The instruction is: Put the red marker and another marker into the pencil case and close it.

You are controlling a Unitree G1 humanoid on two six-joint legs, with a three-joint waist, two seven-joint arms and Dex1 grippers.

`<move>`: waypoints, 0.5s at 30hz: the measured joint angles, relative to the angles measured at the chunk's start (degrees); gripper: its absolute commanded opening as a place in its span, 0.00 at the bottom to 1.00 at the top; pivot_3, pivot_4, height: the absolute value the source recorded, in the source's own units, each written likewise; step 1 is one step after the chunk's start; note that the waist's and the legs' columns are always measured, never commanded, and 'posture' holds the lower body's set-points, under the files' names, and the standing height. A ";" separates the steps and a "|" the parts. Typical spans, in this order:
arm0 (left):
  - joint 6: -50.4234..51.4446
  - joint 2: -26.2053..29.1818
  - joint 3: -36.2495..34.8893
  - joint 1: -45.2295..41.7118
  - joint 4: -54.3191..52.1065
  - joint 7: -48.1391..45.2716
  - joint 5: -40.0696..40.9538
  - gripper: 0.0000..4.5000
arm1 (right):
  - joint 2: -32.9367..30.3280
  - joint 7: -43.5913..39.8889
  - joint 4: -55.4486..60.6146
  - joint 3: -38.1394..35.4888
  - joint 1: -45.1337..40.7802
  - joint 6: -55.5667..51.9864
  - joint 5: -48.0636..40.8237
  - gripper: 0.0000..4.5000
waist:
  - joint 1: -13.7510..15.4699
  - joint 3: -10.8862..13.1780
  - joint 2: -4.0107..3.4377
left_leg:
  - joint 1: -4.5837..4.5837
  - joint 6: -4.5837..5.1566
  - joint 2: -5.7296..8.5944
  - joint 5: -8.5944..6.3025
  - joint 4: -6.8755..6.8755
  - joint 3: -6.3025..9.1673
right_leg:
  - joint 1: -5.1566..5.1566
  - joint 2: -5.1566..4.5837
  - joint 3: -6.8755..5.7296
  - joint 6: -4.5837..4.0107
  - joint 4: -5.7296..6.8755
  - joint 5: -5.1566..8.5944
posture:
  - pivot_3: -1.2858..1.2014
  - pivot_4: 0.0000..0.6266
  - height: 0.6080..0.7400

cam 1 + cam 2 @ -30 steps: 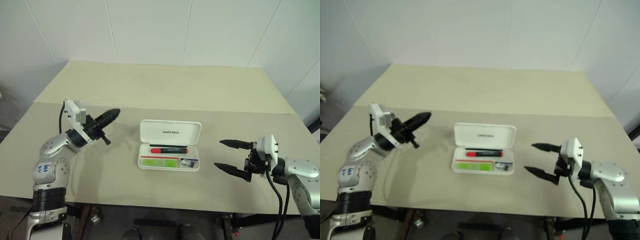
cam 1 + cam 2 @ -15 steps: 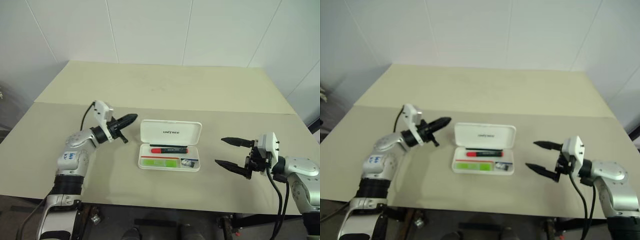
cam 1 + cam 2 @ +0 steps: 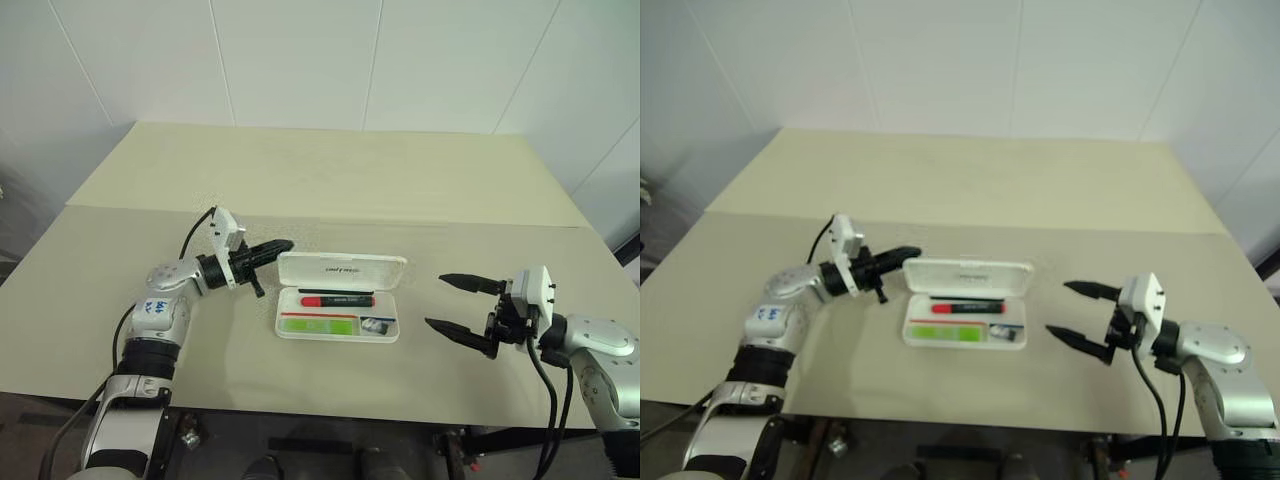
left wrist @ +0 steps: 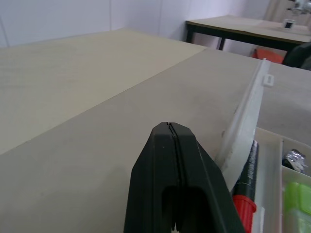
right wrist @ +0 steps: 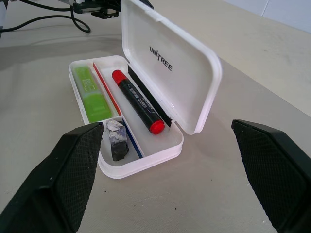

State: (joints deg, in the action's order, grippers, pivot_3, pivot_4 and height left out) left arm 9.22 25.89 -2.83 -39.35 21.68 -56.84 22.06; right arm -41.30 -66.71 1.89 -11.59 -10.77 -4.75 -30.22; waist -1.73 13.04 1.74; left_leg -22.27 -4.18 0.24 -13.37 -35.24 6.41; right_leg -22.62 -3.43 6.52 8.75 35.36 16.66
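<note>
The white pencil case (image 3: 338, 336) lies open at the table's middle, its lid (image 3: 342, 268) leaning forward over the tray. Inside it, the red marker (image 3: 338, 299) lies along the back compartment and another marker, the lime-green one (image 3: 320, 323), lies in the front compartment. My left gripper (image 3: 285, 244) is shut, its tip resting against the back of the lid's left end; the left wrist view shows the lid's edge (image 4: 245, 126) right beside the closed fingertips (image 4: 167, 128). To the right of the case, my right gripper (image 3: 437, 300) is open and holds nothing.
A small dark object (image 5: 116, 141) sits in the case's right-hand front pocket. A seam (image 3: 500, 226) runs across the beige table behind the case. The white tiled wall stands beyond the far edge.
My left gripper has travelled right and reached the lid's left end. The lid has tipped forward from its more upright stand. My right arm has stayed put.
</note>
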 measured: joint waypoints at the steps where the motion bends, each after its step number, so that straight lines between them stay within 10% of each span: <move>1: -0.30 0.29 0.42 0.30 -0.99 -1.18 0.01 0.00 | 0.00 0.02 0.00 0.00 0.00 -0.23 -0.01 1.00 | 0.00 0.00 0.00 | 0.00 0.00 0.00 0.00 0.00 0.00 | 0.00 0.00 0.00 0.00 0.00 0.00 | 0.52 0.24 1.00; 15: -2.86 4.46 10.81 5.58 -11.35 -11.22 -6.28 0.00 | -0.01 1.62 2.85 -0.13 -0.21 -4.02 -1.43 1.00 | 0.04 0.00 0.00 | 0.00 0.00 -0.01 0.00 0.01 0.00 | 0.00 0.00 0.01 -0.03 0.00 0.02 | 0.52 0.24 1.00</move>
State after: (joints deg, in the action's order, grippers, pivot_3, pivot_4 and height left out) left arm 6.36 30.35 7.98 -33.77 10.32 -68.05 15.78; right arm -41.31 -65.08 4.75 -11.73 -10.98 -8.77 -31.65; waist -1.69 13.04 1.74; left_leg -22.27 -4.18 0.23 -13.38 -35.23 6.41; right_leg -22.62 -3.43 6.53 8.72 35.36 16.68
